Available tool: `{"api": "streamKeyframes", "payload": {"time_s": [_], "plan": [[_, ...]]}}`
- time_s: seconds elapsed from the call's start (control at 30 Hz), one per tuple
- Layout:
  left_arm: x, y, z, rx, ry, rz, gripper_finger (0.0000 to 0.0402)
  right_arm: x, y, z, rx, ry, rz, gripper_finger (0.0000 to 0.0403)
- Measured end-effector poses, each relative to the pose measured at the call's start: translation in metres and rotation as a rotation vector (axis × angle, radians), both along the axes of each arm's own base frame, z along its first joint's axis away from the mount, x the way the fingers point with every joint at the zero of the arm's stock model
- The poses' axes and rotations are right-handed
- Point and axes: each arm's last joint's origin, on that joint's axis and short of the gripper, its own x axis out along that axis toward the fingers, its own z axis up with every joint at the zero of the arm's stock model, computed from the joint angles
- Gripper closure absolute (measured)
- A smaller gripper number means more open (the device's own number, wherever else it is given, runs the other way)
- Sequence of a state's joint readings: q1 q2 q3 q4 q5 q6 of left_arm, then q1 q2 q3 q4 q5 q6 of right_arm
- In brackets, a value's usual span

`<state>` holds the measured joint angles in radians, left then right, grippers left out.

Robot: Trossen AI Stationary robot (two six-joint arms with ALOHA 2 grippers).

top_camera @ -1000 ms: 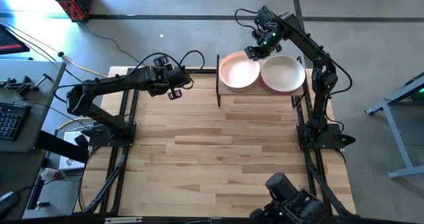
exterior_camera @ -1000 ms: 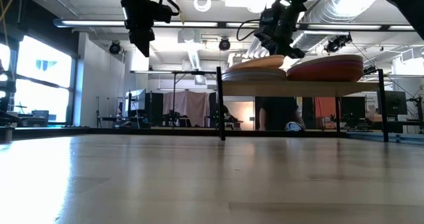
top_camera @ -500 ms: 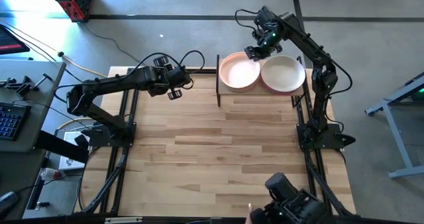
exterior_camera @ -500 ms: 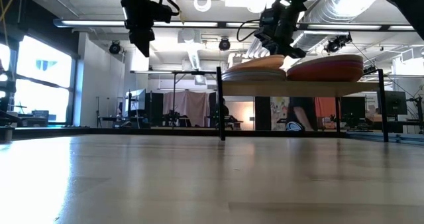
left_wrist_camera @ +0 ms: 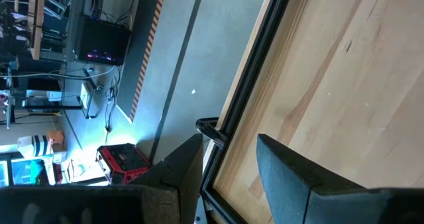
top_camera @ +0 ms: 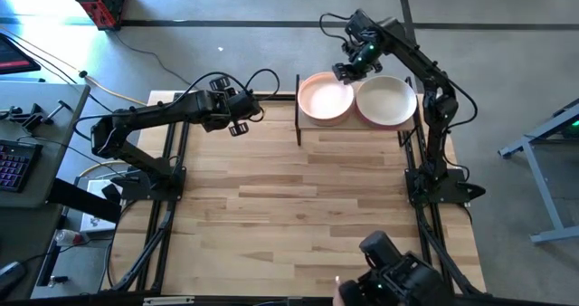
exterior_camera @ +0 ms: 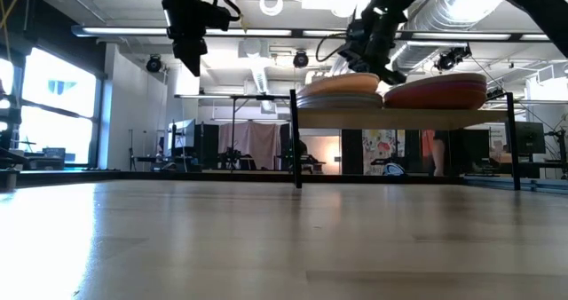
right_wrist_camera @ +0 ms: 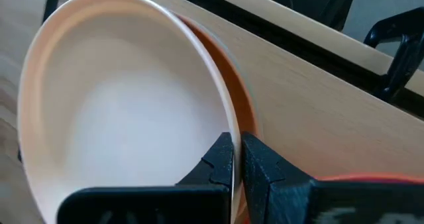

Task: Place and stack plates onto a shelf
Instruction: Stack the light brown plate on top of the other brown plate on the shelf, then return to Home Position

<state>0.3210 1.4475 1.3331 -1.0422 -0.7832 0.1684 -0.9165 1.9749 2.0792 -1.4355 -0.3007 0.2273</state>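
At the left of the high view the left gripper (top_camera: 240, 125) hangs above the bare tabletop (top_camera: 308, 206), well apart from the shelf (top_camera: 308, 129); its wrist view shows its two fingers (left_wrist_camera: 182, 168) spread apart with nothing between them, only the table edge and floor beyond, so this arm waits. Moving right, the shelf sits in the upper middle of the frame with two stacks of plates side by side on it: the left stack (top_camera: 326, 100) topped by a peach-pink plate (right_wrist_camera: 119, 111), the right stack (top_camera: 387, 101) topped by a cream one. The right gripper (top_camera: 348, 71) stands at the far rim of the left stack, just beside the gap between the stacks. Its wrist view shows the fingers nearly together across the thin rim of that top plate, which looks slightly tilted over an orange edge beneath it; I judge the rim pinched. So the plate lies directly under and forward of this claw, the stack's centre toward the frame's lower left from it. The right arm is far the nearer; letting go and lifting clear seems the move to come.
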Motion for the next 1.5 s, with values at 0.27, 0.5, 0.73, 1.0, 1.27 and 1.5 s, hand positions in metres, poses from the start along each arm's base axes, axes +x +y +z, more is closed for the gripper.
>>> {"api": "streamKeyframes", "payload": {"time_s": [0.27,0.5,0.73,1.0,1.27,1.5], "plan": [[0.0,0.0,0.0,0.0,0.0,0.0,0.0271,0.002,-0.003,-0.005,0.019,0.0,0.003,0.0402],[0.0,0.0,0.0,0.0,0.0,0.0,0.0271,0.001,-0.001,-0.006,0.027,0.029,-0.001,0.0366],[0.0,0.0,0.0,0.0,0.0,0.0,0.0271,0.0,-0.001,-0.006,0.024,0.031,0.008,0.0298],[0.0,0.0,0.0,0.0,0.0,0.0,0.0271,-0.003,0.004,0.003,0.012,-0.016,0.061,0.0262],[0.0,0.0,0.0,-0.011,-0.004,-0.005,0.0271,-0.012,0.023,0.05,-0.131,-0.049,0.115,0.0261],[0.001,-0.001,-0.001,-0.059,-0.02,-0.027,0.0271,-0.023,0.064,0.092,-0.277,-0.11,0.288,0.0261]]}}
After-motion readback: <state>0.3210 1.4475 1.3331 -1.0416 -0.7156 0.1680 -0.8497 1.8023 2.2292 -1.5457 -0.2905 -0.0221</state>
